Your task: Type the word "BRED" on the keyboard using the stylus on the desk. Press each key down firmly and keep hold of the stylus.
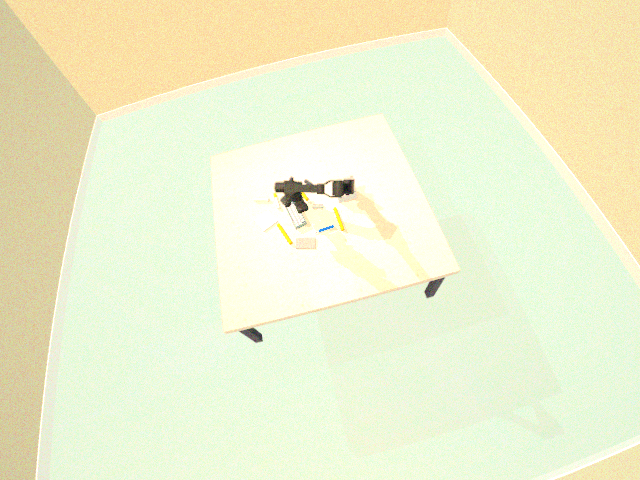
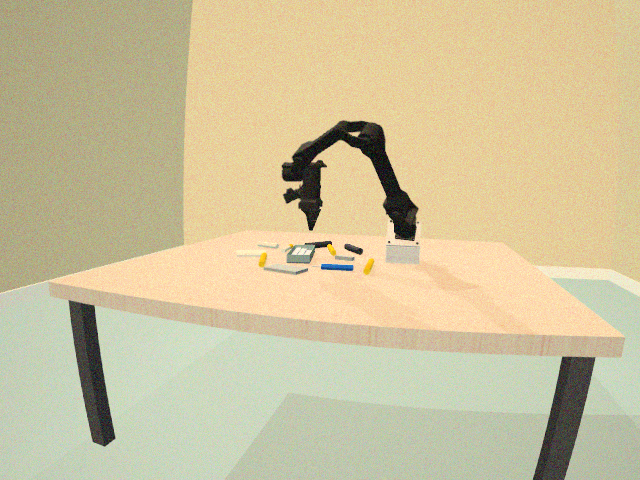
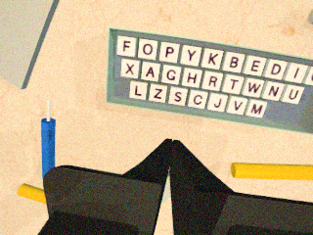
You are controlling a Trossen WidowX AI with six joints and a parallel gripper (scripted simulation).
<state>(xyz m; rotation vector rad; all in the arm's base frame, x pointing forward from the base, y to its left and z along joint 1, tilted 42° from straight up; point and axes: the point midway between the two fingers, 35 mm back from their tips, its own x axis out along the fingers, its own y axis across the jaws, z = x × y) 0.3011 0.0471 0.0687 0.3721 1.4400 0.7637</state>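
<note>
Claw shut and bare, stylus loose on the desk
Nearest, the claw [image 2: 310, 228] [image 3: 171, 145] is clenched on nothing, pointing down, perhaps to reach in among clutter. The blue stylus [image 1: 326, 228] [image 2: 337, 267] [image 3: 48, 147] lies flat beside it in the wrist view, needing a grasp first. Beyond, the keyboard [image 1: 300, 225] [image 2: 299, 260] [image 3: 186, 114] sits face up, letters ready for pressing.

Tan walls [image 1: 268, 46] [image 2: 413, 77] surround a pale green floor [image 1: 155, 387] [image 2: 170, 392].
</note>
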